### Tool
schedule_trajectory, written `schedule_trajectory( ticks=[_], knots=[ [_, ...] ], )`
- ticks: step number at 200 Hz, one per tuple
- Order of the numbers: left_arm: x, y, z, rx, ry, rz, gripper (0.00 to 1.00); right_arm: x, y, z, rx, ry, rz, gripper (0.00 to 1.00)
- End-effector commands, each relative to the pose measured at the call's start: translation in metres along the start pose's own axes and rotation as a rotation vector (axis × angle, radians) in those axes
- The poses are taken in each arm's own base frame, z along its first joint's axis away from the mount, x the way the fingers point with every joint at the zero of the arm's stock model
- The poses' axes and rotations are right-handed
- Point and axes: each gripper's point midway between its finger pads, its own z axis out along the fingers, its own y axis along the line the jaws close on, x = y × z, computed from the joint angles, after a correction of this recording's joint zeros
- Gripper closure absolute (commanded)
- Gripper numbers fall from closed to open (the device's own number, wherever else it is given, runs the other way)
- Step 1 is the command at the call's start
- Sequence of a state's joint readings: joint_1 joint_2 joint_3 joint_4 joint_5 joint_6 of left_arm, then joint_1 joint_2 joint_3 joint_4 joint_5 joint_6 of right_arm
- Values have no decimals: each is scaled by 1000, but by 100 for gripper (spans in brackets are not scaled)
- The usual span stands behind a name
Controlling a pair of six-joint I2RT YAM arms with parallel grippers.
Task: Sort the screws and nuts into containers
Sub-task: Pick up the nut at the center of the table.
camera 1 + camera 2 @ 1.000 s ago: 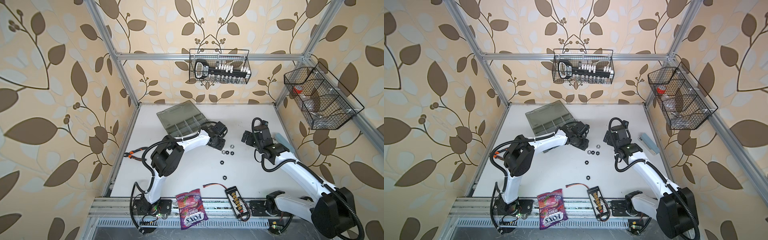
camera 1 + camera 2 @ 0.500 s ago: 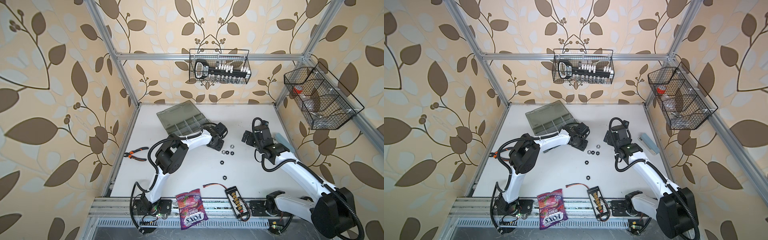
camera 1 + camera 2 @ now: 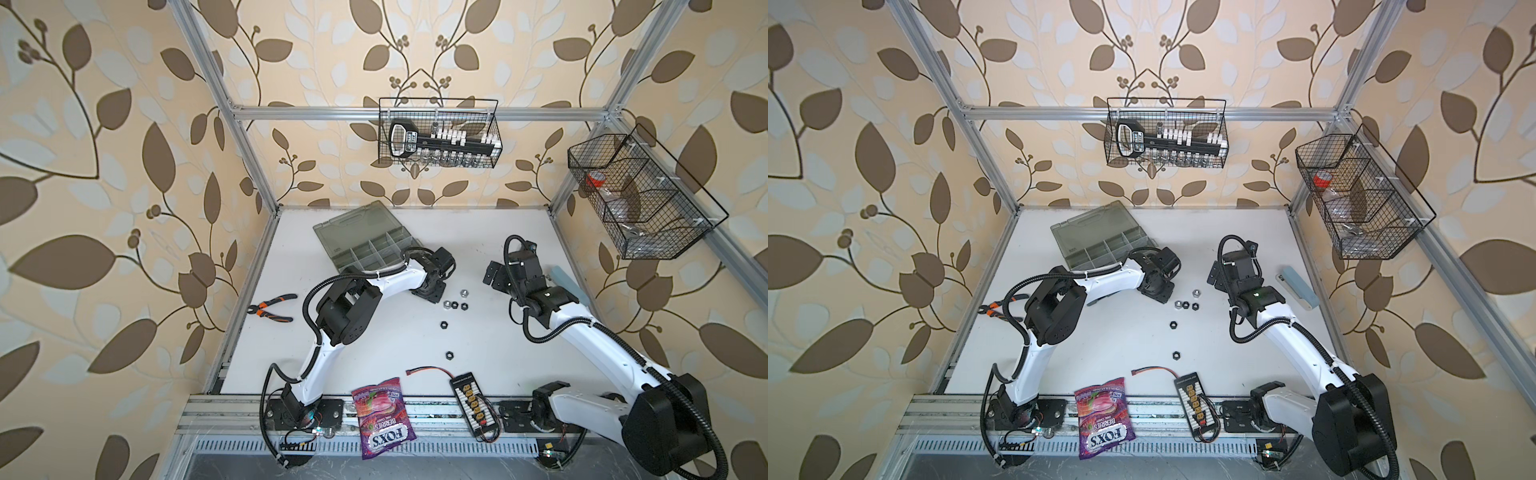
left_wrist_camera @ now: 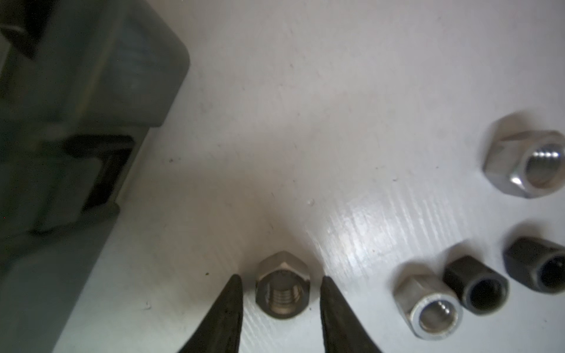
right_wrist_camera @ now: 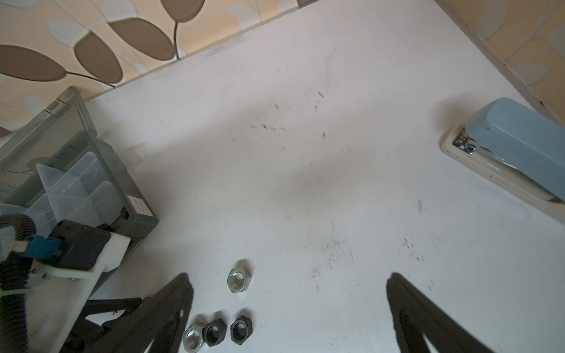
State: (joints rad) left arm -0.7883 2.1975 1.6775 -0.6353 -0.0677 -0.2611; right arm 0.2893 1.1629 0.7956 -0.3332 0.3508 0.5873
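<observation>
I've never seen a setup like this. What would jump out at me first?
Two white-and-black robot arms bend over a white table walled in bold leaf wallpaper. At mid-table the left gripper straddles a silver nut without touching it, more nuts loose beside it, the open organizer case close by. A purple candy bag lies at the front edge.
</observation>
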Motion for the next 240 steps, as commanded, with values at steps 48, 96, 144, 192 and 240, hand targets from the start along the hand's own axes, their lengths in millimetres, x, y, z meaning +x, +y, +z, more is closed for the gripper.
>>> schedule_trajectory(
  ticks=[48, 96, 144, 192, 240],
  knots=[
    [1, 5, -1, -22, 21, -1, 63, 3, -3, 4, 10, 17, 6, 0],
    [1, 2, 1, -10, 29, 2, 70, 3, -3, 4, 10, 15, 7, 0],
    [2, -1, 5, 4, 44, 10, 69, 3, -4, 4, 10, 13, 10, 0],
    [5, -2, 13, -2, 89, 30, 68, 0, -5, 3, 13, 1, 11, 0],
    [13, -1, 19, -4, 120, 34, 73, 0, -3, 6, 8, 12, 12, 0]
  ],
)
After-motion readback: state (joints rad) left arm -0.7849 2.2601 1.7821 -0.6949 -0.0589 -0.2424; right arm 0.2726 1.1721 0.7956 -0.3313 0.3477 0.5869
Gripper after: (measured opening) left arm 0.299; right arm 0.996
